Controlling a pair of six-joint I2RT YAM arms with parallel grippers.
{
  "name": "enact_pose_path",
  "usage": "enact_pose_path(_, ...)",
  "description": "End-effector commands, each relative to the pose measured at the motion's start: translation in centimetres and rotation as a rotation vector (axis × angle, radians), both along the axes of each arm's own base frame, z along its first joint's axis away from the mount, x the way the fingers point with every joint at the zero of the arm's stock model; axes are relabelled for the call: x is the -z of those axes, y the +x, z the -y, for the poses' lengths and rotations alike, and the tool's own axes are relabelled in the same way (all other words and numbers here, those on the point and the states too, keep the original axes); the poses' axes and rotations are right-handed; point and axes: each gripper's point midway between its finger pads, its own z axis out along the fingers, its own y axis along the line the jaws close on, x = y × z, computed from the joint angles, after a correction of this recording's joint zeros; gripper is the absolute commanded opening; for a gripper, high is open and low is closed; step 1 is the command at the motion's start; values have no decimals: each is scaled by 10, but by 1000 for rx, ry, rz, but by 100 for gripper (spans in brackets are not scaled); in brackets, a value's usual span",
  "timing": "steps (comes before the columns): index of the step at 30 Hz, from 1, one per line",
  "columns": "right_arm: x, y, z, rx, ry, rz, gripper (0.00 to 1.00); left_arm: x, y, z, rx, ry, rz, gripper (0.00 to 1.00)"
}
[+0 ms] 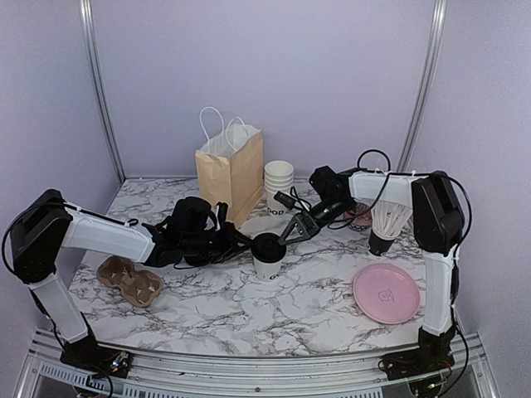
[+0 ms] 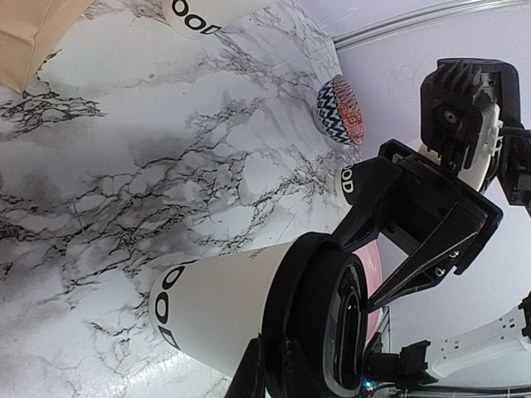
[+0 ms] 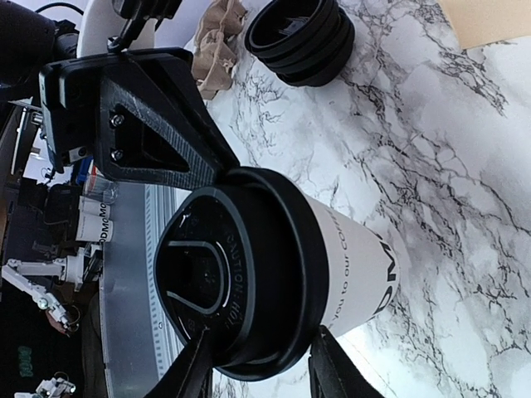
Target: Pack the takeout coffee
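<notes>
Scanning from the left of the marble table (image 1: 207,307), you first meet the cardboard cup carrier (image 1: 129,280), lying flat beside the left arm. Next is the left gripper (image 1: 246,241), stretched low over the table with its tip at the left side of the takeout coffee (image 1: 267,265). In the left wrist view its fingers (image 2: 249,375) sit close together right at the rim of the black lid (image 2: 315,274). You cannot tell whether they nip that rim or only lie beside it.

Behind them the brown paper bag (image 1: 232,172) stands upright, mouth up. The coffee stands upright mid-table, nearer the arms' bases than the bag and the stack of lidless white cups (image 1: 279,178).

The right gripper (image 1: 289,234) comes in from the cup's right, at lid height. Its fingers (image 3: 192,369) are spread and straddle the lid's near edge, one on each side and right against it. You cannot tell whether they press it. Farther right lie the patterned bowl (image 1: 362,215) and the pink plate (image 1: 386,293).
</notes>
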Motion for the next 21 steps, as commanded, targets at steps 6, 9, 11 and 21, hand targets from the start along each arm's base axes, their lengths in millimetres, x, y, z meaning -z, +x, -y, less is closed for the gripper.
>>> enact_pose_path(6, 67, 8, 13, 62, -196, -54, 32, 114, -37, -32, 31, 205, -286, 5)
enact_pose_path(9, 71, 15, 19, 104, -227, -61, 31, 108, -40, -27, 53, 175, -307, 12)
enact_pose_path(11, 72, 20, 22, 124, -240, -54, 30, 102, -41, -22, 70, 155, -310, 14)
enact_pose_path(21, 85, 22, 20, 97, -240, -77, 27, 105, -28, -23, 48, 231, -247, 25)
